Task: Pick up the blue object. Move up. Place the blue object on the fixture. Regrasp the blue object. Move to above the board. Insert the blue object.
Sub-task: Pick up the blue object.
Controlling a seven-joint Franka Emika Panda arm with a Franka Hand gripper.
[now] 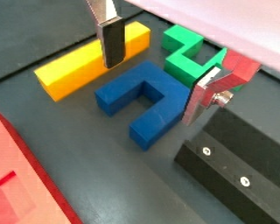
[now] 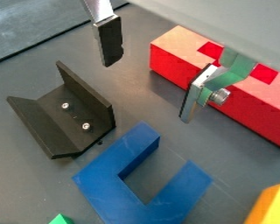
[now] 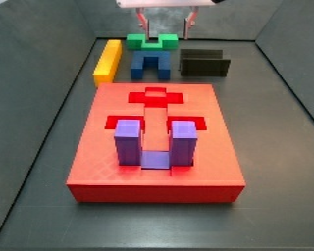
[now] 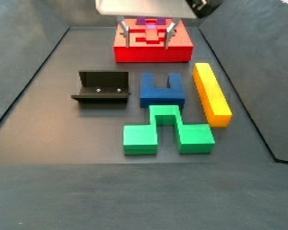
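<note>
**Four cameras around the blue object**

Both wrist views look steeply down past my fingers (image 1: 108, 39), close on the blue object (image 1: 140, 103). Both side views share it from opposite ends: beyond the board (image 3: 153, 137), or before it (image 4: 151, 49).

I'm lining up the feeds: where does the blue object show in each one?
Wrist view: blue object, beside the yellow bar, under the open gripper.
Wrist view: at, beside the fixture.
Side view: at, behind the board.
Side view: at, mid-floor.
Shared landmark: the fixture.
</note>
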